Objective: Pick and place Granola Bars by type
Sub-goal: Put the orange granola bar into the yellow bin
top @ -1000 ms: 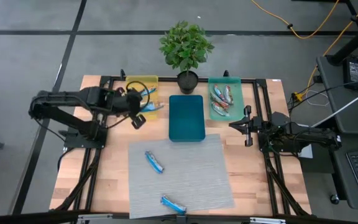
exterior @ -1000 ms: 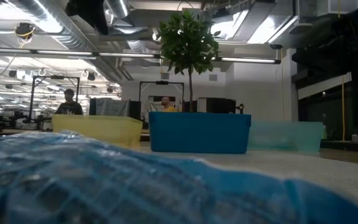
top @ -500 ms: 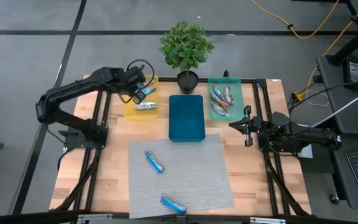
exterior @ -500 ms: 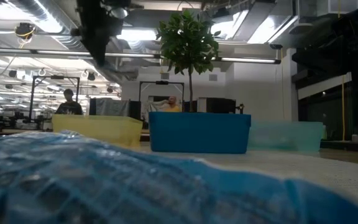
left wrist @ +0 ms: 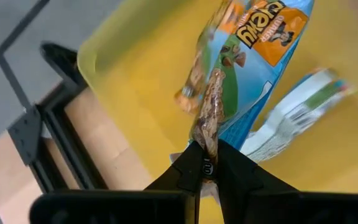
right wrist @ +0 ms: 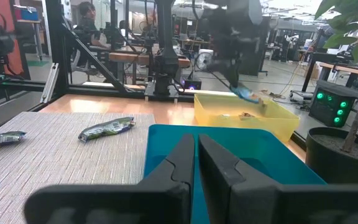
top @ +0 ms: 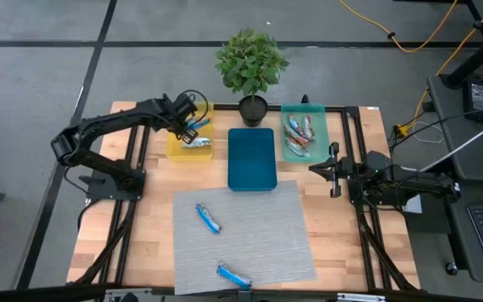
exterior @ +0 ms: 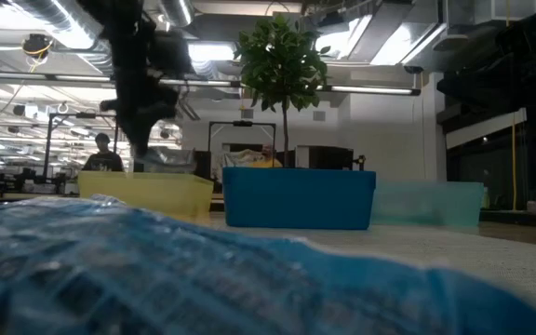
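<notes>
My left gripper [top: 189, 126] hovers over the yellow tray [top: 177, 144] at the table's far left, shut on a blue bar with an orange label [left wrist: 253, 56]. A silvery-white bar [left wrist: 297, 112] lies flat on that tray's floor beneath it. Two blue bars [top: 208, 218] [top: 233, 274] lie flat on the grey mat. Red-orange bars [top: 298, 132] lie in the light teal tray [top: 317, 113]. My right gripper [top: 313, 169] waits at the table's right side, shut and touching nothing. My left gripper pinches the blue bar between its two fingers by a crimped edge of the wrapper [left wrist: 209, 124]. The fingers come from above, pointing down into the tray. The bar is lifted clear and hangs below the fingertips, over the tray floor.
A dark teal tray [top: 251, 180] stands between the yellow and light teal ones. A potted plant [top: 251, 67] stands just behind it at the far edge. The grey mat [top: 267, 235] covers the near middle of the table. People show in the room beyond.
My left arm has stretched out from the table's left side toward the far edge, coming down with the blue bar over the yellow tray. A silvery-white bar now lies in the tray. My right arm has kept still.
</notes>
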Available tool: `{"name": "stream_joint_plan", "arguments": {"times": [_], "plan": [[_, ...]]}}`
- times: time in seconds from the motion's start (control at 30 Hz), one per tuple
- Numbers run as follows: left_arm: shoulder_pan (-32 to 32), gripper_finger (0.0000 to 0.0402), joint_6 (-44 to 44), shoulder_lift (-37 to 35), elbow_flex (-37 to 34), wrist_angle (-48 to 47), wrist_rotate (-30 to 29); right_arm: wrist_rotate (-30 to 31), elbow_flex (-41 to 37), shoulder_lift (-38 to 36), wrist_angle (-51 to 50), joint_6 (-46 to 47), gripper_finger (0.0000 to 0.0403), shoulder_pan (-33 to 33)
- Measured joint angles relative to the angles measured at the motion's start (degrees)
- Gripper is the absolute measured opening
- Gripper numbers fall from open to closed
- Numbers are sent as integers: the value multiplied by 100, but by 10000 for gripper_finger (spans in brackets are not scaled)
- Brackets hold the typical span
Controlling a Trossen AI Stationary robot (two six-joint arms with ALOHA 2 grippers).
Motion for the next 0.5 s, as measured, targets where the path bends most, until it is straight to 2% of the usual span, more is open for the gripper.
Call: {"name": "stream_joint_plan", "arguments": {"times": [0.33,0.5], "plan": [[162,25,24,-4,-709,504,301,-1,0,0,0,0,24,0],[160,38,-61,-4,-950,615,423,0,0,0,2,0,24,2]]}}
